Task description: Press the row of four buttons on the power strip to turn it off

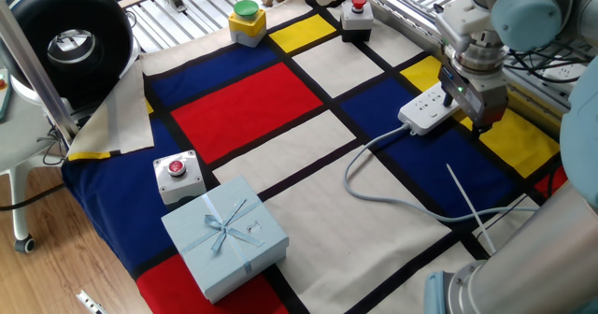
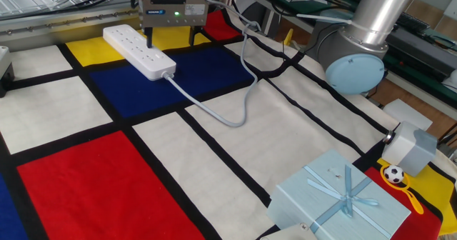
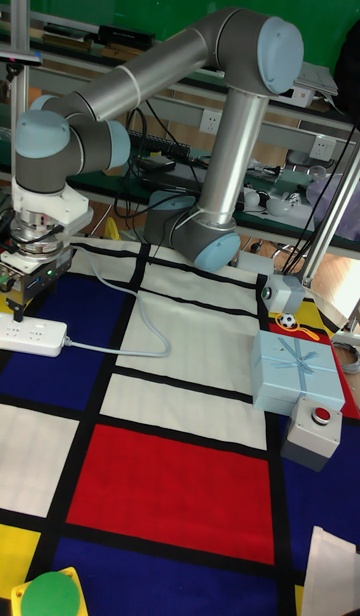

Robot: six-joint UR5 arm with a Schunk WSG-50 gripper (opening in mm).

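Note:
The white power strip lies slanted on the blue patch at the far side of the cloth, also seen at the power strip and the power strip. Its grey cable curls off toward the table's middle. My gripper hangs straight down over the strip, open. One dark finger comes down onto the strip's top face near its middle. The other stands clear beside it. The four buttons are too small to tell from the sockets. In the wider fixed view my gripper covers the strip's far end.
A pale blue gift box and a grey box with a red button sit at the near corner. A yellow box with a green button and a black box with a red button stand at the far edge.

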